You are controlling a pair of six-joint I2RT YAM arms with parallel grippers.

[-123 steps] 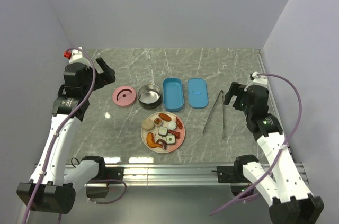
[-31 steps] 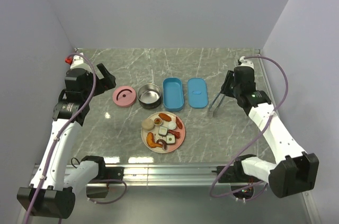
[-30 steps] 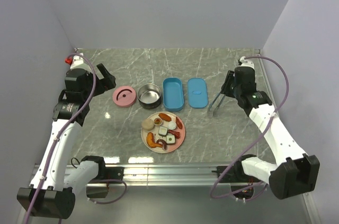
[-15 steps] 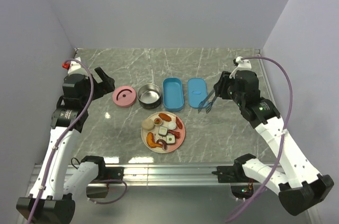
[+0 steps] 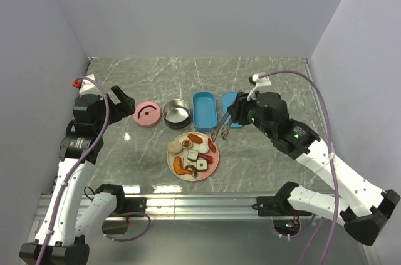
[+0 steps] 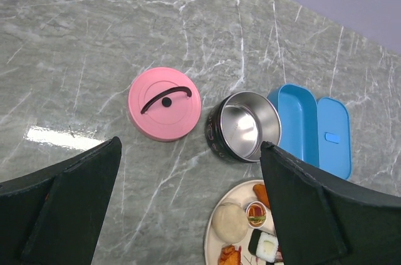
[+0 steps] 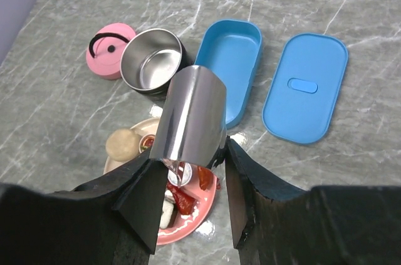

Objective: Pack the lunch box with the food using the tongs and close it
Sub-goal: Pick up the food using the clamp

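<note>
1. Tongs (image 5: 220, 128) no longer lie on the surface (image 5: 276, 83) at the right, as they did four seconds ago. The right arm has lifted them and swung inward to the middle.
2. Right tool (image 7: 188, 152) is part-closed on the tongs near their joined end, one jaw against each arm. Judged reason: a further squeeze there would bring the tips together.
3. Tong tips point down over the far right side of the plate (image 5: 171, 159), close to a red sausage. Whether they touch any piece cannot be told.
4. All the food (image 5: 194, 152) sits on the plate; packing is judged not begun.
5. Lunch box (image 5: 205, 111) stands open and empty just beyond the plate. Its lid (image 7: 305, 86) lies alongside to the right, which keeps the carry short.
6. Left tool (image 6: 191, 146) stands wide open and holds nothing. It hovers over the left of the surface beside the pink lid (image 5: 146, 114), apparently held clear of the work.
</note>
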